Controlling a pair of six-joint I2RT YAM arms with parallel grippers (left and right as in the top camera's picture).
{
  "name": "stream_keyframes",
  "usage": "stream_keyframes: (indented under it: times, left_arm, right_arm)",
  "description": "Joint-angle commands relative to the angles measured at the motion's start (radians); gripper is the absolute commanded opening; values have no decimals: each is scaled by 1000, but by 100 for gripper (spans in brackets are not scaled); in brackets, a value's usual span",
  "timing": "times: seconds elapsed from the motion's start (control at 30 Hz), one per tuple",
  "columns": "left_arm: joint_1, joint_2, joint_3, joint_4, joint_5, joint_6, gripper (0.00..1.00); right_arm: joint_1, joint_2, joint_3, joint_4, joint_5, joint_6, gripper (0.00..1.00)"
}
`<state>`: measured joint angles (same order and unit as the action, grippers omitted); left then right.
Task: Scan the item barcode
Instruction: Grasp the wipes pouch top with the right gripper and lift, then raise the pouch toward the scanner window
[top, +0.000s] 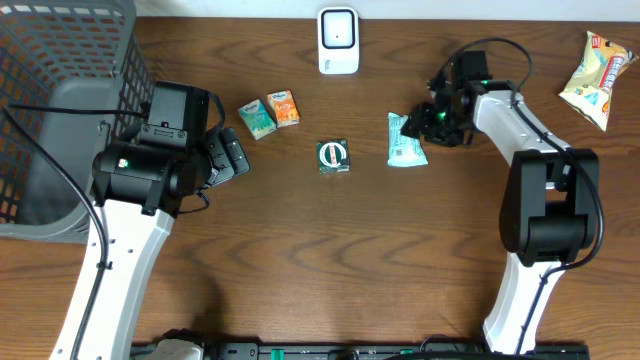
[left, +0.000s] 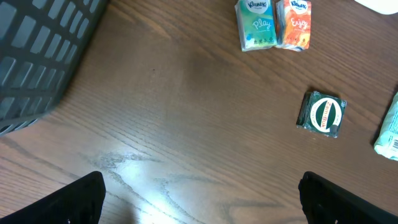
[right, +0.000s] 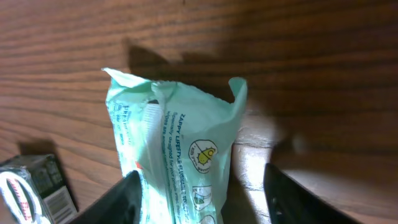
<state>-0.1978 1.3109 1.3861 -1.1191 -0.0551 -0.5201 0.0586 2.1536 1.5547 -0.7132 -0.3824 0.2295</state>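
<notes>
Green packet (right: 180, 155) flat, edges prob. loose btwn jaws.

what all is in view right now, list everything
basket: one, grey, far left
scanner: one, white, far edge, centre
teal tissue pack: one, teal, left of centre
orange tissue pack: one, orange, beside the teal one
square packet: one, dark green, centre
pouch: one, mint green, right of centre
snack bag: one, yellow and white, far right corner
table: one, brown wood
left claw: one, black, open, beside basket
right claw: one, black, open, straddling pouch
</notes>
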Motion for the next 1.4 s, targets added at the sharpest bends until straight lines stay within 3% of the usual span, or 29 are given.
stream_keyframes:
  times: [0.0,0.27,0.43,0.47,0.57,0.63,1.37]
  left_arm:
    - [4,-3,3,-4,-10,-1,98]
    - [4,-3,3,-4,-10,-1,98]
    - [4,-3,3,-4,-10,-1,98]
    - [4,-3,3,-4,-10,-1,98]
    - [4,-3,3,-4,-10,-1,98]
    - [4,-3,3,-4,-10,-1,98]
    - [4,-3,3,-4,-10,-1,98]
  right_arm:
    - [-19,24,-5,3,-62,1,47]
    - [-20,75,-5,29,-132,0,45]
    - [-22,107,-5,29,-133,-10,37]
    - [-22,109,-5,29,-133,-10,33]
    - [-23,104,-4,30,-146,-10,8]
    - [-26,94,-3,31,-173,-10,1]
    - [30,-248,3,39,-502,-70,1]
